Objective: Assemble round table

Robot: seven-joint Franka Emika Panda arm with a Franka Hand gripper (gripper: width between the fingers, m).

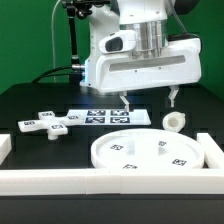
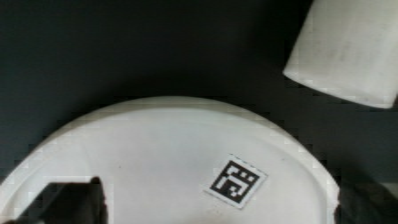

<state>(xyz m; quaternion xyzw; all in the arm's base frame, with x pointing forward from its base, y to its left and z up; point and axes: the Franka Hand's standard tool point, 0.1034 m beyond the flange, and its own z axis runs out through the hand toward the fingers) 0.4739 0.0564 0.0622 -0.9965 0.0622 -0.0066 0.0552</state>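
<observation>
The large rimmed round disc (image 1: 140,150) lies flat on the black table at the front, its tags facing up. It fills the lower part of the wrist view (image 2: 169,150), with one tag (image 2: 235,181) showing. The short cylindrical post (image 1: 175,122) lies just past the disc on the exterior view's right, and also shows in the wrist view (image 2: 347,55). The cross-shaped piece (image 1: 50,123) lies on the exterior view's left. My gripper (image 1: 150,99) hangs open and empty above the disc's far edge, its jaws wide apart. In the wrist view the gripper (image 2: 210,208) straddles the disc, with dark fingertips (image 2: 63,203) at the frame's edge.
The marker board (image 1: 112,115) lies flat behind the disc, under the gripper. A white rectangular border wall (image 1: 100,182) runs along the table's front and up the exterior view's right side (image 1: 211,152). A white block (image 1: 5,146) sits at the left edge.
</observation>
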